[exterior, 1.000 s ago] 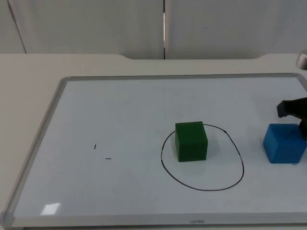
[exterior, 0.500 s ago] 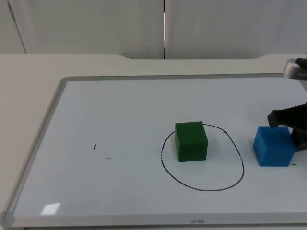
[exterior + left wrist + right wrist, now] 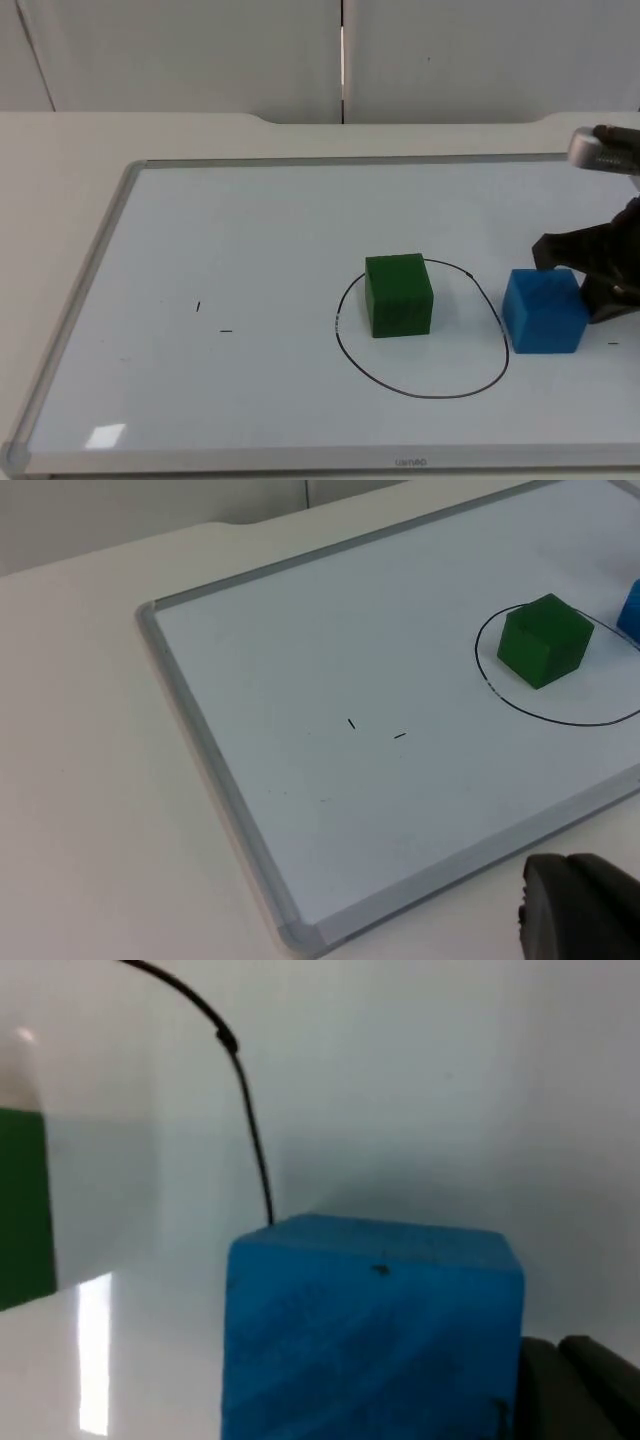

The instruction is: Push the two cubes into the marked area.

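Note:
A green cube (image 3: 399, 294) (image 3: 545, 640) (image 3: 20, 1210) rests inside the black drawn circle (image 3: 420, 395) (image 3: 560, 720), in its upper left part. A blue cube (image 3: 543, 310) (image 3: 370, 1330) (image 3: 632, 610) stands at the circle's right side, its left face reaching the line (image 3: 250, 1130). My right gripper (image 3: 598, 272) (image 3: 585, 1390) presses against the blue cube's right and far side, low over the board. My left gripper (image 3: 580, 910) waits off the whiteboard's near corner, away from both cubes.
The cubes lie on a whiteboard (image 3: 250, 230) with a grey frame (image 3: 75, 320), set on the white table. Two small pen marks (image 3: 212, 318) sit on the board's left half. A grey partition wall (image 3: 200, 50) closes off the back.
My right gripper has slid left and pushed the blue cube from the board's right edge up to the circle's right line. The green cube has stayed put.

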### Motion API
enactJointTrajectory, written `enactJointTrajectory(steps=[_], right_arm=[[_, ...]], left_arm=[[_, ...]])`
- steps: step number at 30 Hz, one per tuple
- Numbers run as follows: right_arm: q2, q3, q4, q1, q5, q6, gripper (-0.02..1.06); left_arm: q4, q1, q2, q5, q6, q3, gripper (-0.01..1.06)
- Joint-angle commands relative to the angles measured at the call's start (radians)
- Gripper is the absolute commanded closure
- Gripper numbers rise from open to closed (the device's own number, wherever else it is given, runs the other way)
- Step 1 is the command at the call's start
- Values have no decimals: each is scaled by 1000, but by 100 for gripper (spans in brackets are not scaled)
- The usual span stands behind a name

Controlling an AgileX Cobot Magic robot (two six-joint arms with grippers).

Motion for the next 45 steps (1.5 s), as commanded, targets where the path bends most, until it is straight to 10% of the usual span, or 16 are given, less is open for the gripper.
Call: enactJointTrajectory(steps=[1,17,45], right_arm=[[1,-4,9,16,-9,-5,102],[51,-4,38,21,36,-5,102],[60,-4,109,133,-180,-3,104]], left_arm=[[3,3,-3,4,-6,5,105],[3,3,-3,4,-6,5,105],[3,3,-3,4,-6,5,105]])
